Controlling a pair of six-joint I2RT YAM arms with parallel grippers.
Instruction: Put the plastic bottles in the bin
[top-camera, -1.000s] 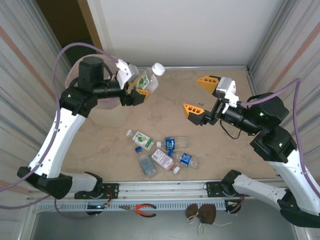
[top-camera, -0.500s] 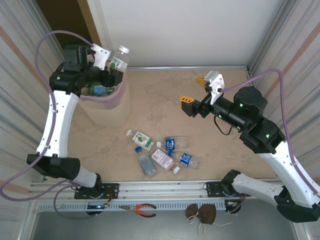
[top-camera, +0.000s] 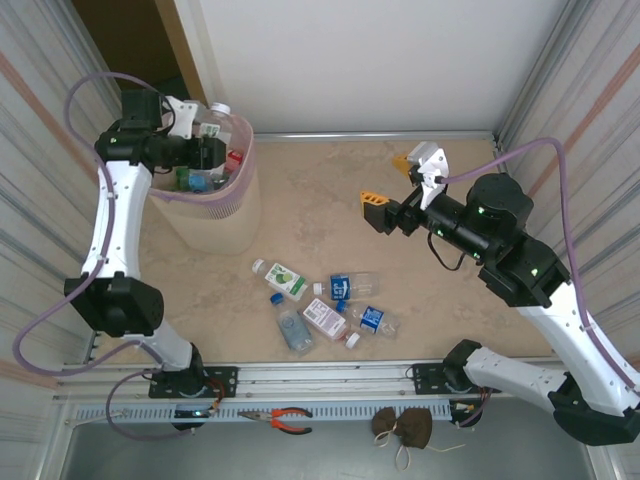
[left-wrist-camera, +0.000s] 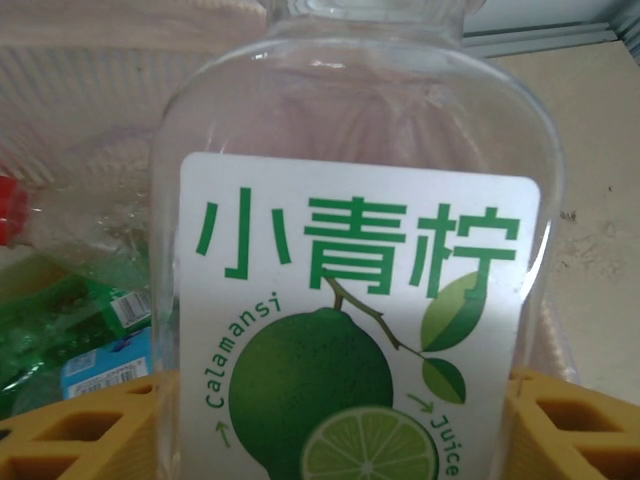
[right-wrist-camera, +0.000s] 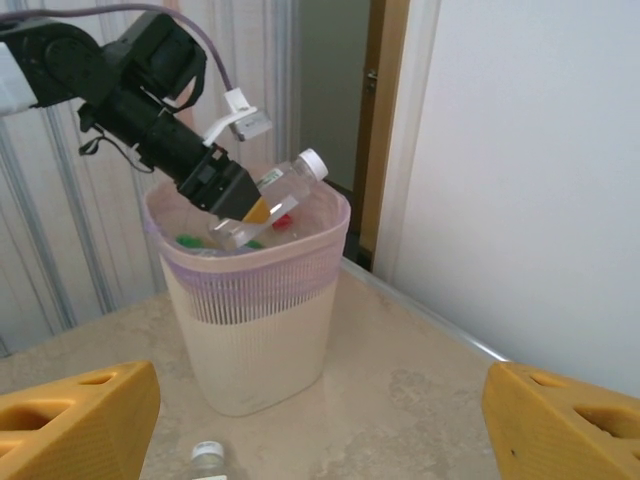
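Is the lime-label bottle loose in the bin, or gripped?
Gripped. The left gripper holds the bottle tilted over the bin's opening; its yellow fingers flank the label.

The white label (left-wrist-camera: 300, 190) on the clear bottle (left-wrist-camera: 360, 110) reads "小青柠" and "Calamansi Juice".

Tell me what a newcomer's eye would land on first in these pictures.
The left gripper holds a clear calamansi juice bottle, tilted over the beige bin at the far left of the table. A cluster of loose bottles lies on the table's near side, and the right gripper hangs open above its right half.
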